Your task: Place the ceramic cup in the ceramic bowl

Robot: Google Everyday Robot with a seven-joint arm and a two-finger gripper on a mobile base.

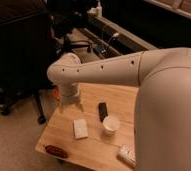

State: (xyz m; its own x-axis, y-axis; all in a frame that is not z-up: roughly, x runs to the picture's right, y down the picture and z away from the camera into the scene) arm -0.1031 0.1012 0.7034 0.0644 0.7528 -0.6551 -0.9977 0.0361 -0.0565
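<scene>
The white ceramic cup (110,125) stands upright on the wooden table (96,147), right of centre. A small patch of the red-orange ceramic bowl (55,92) shows at the table's far left corner; the arm's wrist hides most of it. My gripper (70,106) points down over the table's far left part, just right of the bowl and well left of the cup. Its fingers stand apart with nothing between them.
A flat white block (80,128) lies left of the cup, and a black oblong object (103,111) lies just behind the cup. A dark red oblong object (55,151) lies at the front left edge. A white object (126,154) lies at the front right. A dark chair (19,50) stands to the left.
</scene>
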